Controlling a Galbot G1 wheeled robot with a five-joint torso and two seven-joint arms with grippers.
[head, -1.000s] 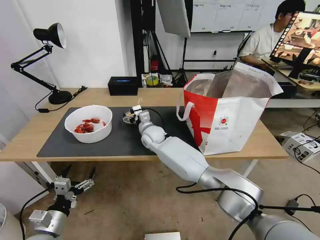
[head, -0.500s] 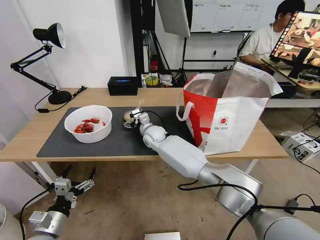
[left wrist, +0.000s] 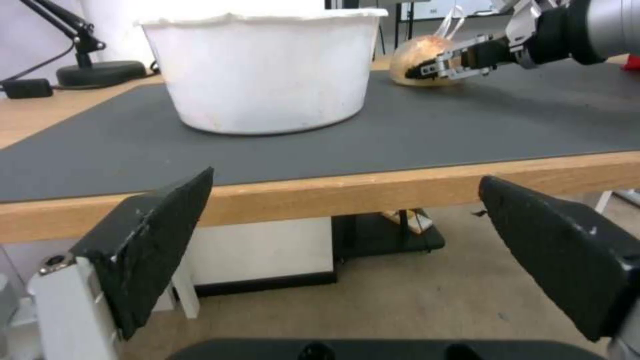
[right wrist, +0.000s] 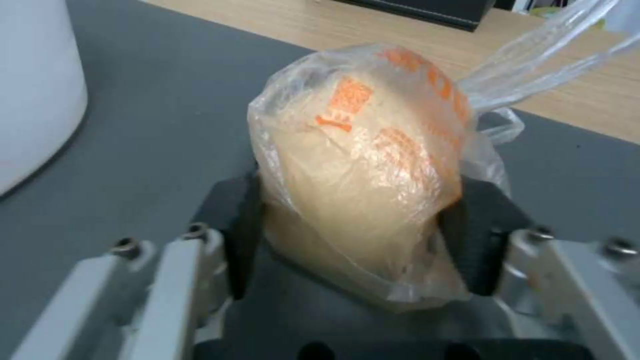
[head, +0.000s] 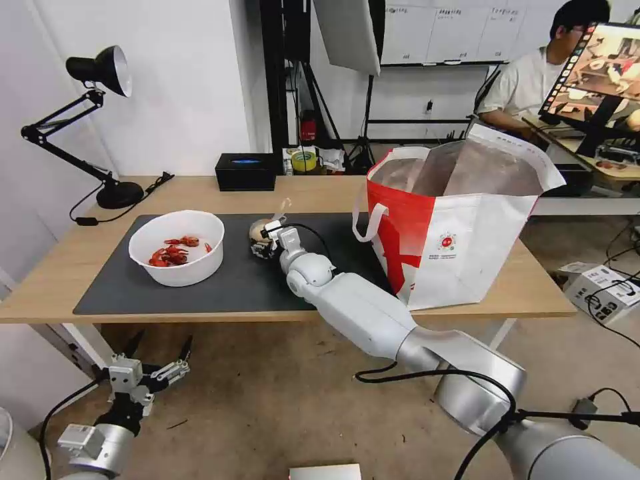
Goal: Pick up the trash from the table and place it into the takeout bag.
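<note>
Right hand (right wrist: 357, 250) — pads around knotted bag (right wrist: 363, 180)

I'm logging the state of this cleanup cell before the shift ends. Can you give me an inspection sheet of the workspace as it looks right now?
Surface: wooden table with a dark mat.
Job's things: white bowl holding red shells, on the mat; small clear bag with a yellowish lump, on the mat beside the bowl; takeout bag upright and open at the table's right end.
Clutter: black box and desk lamp at the back.
Grippers: right gripper has its fingers on both sides of the small bag; left gripper open, below the table's front edge.
Cables: lamp cord on the table; black cables on the floor.
Surroundings: second desk with a monitor.
</note>
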